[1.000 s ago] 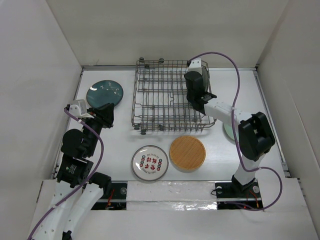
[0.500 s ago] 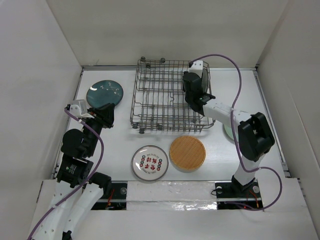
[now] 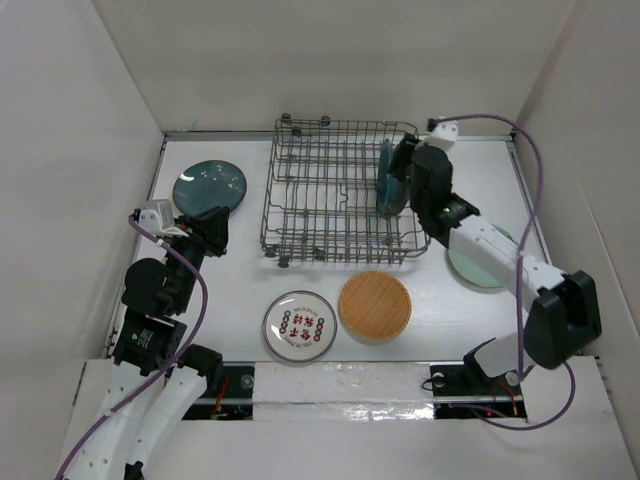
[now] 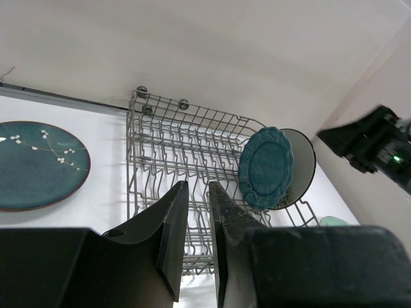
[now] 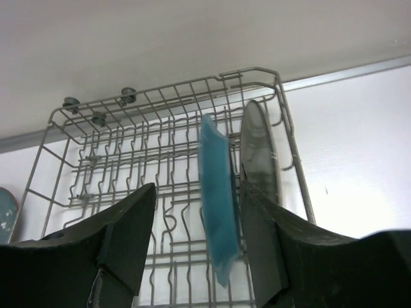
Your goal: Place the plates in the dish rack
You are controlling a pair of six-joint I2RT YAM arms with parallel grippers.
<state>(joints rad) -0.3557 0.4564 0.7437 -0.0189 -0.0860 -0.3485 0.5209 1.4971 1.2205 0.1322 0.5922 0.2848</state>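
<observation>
Progress stands at two of six as far as the views show: the teal scalloped plate (image 3: pixel 385 182) and the beige-grey plate (image 5: pixel 257 151) stand on edge, side by side between the tines at the right end of the dish rack (image 3: pixel 320 200). Four plates are left flat on the surface (image 3: pixel 240 270). The dark teal speckled plate (image 3: pixel 209 186) lies to the left of the rack. The white patterned plate (image 3: pixel 300 326) and the tan-orange plate (image 3: pixel 375 307) lie just beside each other in front of it. The pale green plate (image 3: pixel 478 265) lies to its right, partly under the right arm. The right hand (image 5: pixel 198 192) is spread wide with the scalloped plate edge-on beyond its fingertips. There is a clear gap to it, and neither pad touches. The plate appears to rest in the rack on its own, so I judge it let go. The left hand (image 4: pixel 197 189) hangs near the speckled plate with its fingers almost together and nothing between them. Compared with a second ago, the right hand has opened from a near-closed grip over the rack's right end. Its arm has swung out toward the right wall, which uncovers the scalloped plate and more of the pale green one. The left arm and the four flat plates have not moved.
</observation>
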